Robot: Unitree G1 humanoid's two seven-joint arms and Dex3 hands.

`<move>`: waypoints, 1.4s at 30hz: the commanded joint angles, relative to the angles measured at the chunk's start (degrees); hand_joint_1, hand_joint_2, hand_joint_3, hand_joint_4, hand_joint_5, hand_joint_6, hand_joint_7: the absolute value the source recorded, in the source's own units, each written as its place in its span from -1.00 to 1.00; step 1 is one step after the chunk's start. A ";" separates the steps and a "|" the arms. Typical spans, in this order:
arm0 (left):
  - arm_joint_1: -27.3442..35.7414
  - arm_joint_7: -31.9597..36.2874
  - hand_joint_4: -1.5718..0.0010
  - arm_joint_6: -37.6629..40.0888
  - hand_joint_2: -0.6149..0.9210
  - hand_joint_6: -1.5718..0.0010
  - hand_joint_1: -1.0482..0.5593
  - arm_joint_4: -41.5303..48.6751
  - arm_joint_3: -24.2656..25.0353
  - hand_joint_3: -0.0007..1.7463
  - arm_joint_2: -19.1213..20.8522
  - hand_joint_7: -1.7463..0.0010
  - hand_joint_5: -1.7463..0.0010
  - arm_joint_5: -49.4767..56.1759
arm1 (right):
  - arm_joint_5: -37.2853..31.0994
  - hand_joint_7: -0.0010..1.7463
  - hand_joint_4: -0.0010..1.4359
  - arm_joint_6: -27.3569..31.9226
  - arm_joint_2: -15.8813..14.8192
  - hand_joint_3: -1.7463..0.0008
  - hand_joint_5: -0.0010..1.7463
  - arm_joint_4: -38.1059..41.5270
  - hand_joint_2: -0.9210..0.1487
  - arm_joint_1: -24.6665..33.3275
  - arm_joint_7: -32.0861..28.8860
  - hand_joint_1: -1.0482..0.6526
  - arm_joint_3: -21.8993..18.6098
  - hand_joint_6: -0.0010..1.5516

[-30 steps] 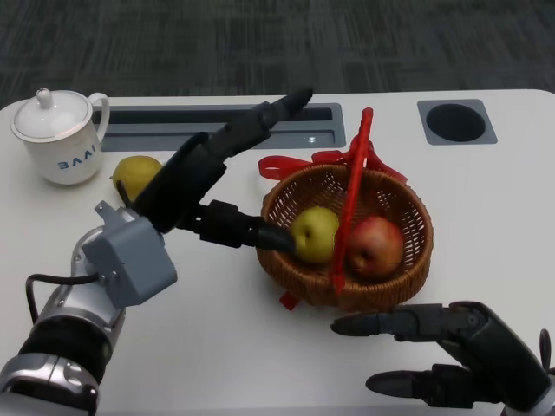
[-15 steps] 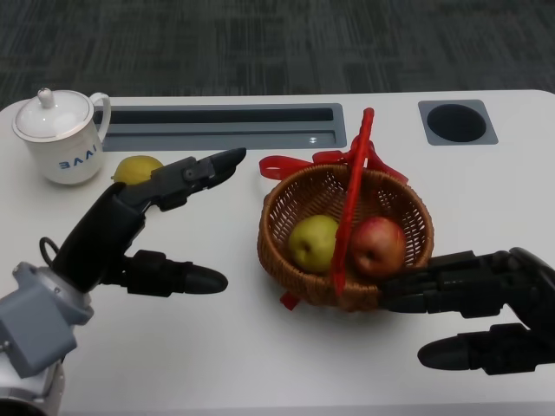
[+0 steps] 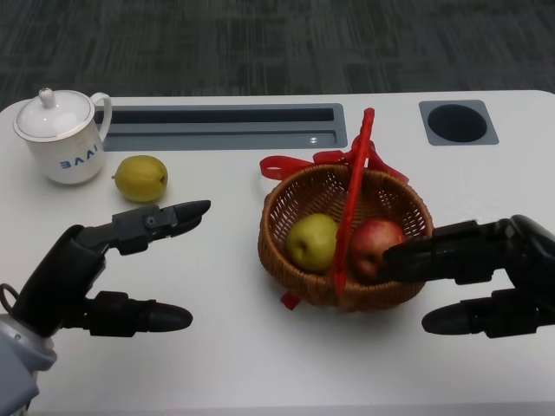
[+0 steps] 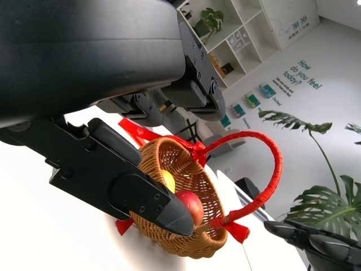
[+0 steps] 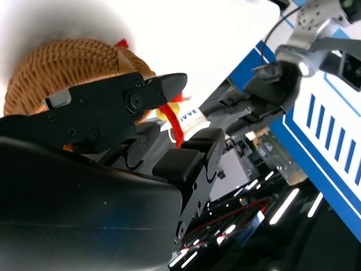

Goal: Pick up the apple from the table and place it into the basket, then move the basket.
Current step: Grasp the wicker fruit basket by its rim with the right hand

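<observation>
Both hands empty, fingers spread; right hand at lower right could shove the basket over, spilling the apple.

basket: woven wicker, rough, warm brown
basket handle: wrapped in red ribbon with a slight sheen
red apple: smooth skin, soft shine
green apple: smooth, mostly matt
yellow fruit: dull, faintly dimpled skin
mug: glossy white ceramic, with lid
table: smooth white, matt
left robot hand: matt black plastic
right robot hand: matt black plastic
</observation>
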 commanded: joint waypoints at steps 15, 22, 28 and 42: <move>1.45 1.07 0.07 -1.98 0.81 0.13 -0.50 -0.64 0.90 -1.00 0.39 0.98 0.97 0.94 | -9.87 -0.98 0.07 1.08 -0.82 0.97 -0.98 23.30 -1.00 -16.04 -1.71 -0.30 3.09 -0.11; 1.46 2.09 0.05 -2.29 0.81 0.12 -0.52 -1.08 0.83 -1.00 -0.09 0.99 0.98 1.66 | -18.52 -0.98 0.11 -0.17 -1.09 0.94 -0.99 29.09 -0.99 -19.31 -5.39 -0.38 6.70 -0.06; 1.28 2.49 0.03 -2.52 0.82 0.11 -0.52 -0.96 0.75 -1.00 -0.22 0.99 0.98 1.79 | -22.77 -0.99 0.16 -1.90 -0.86 0.98 -0.99 31.49 -0.97 -19.69 -6.48 -0.33 10.60 -0.03; 1.33 3.53 -0.03 -2.41 0.83 0.09 -0.50 -1.66 0.68 -1.00 -0.64 0.99 0.98 2.89 | -27.91 -1.00 0.18 2.91 -1.21 0.99 -0.99 37.35 -0.97 -24.77 -8.94 -0.31 15.59 -0.04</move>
